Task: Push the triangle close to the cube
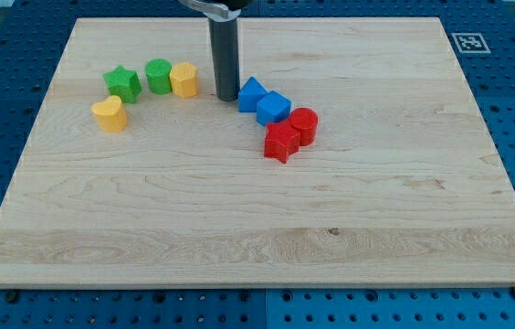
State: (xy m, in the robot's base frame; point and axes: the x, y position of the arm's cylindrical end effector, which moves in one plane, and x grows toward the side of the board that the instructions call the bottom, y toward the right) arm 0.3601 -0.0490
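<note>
The blue triangle (251,94) lies near the board's upper middle and touches the blue cube (273,108) on its lower right. My tip (227,97) stands right against the triangle's left side. The rod rises from there to the view's top edge.
A red cylinder (303,124) and a red star (281,143) sit just below-right of the cube. To the tip's left are a yellow hexagon (183,79), a green cylinder (158,76), a green star (122,84) and a yellow heart (110,114). The wooden board (257,238) lies on a blue perforated table.
</note>
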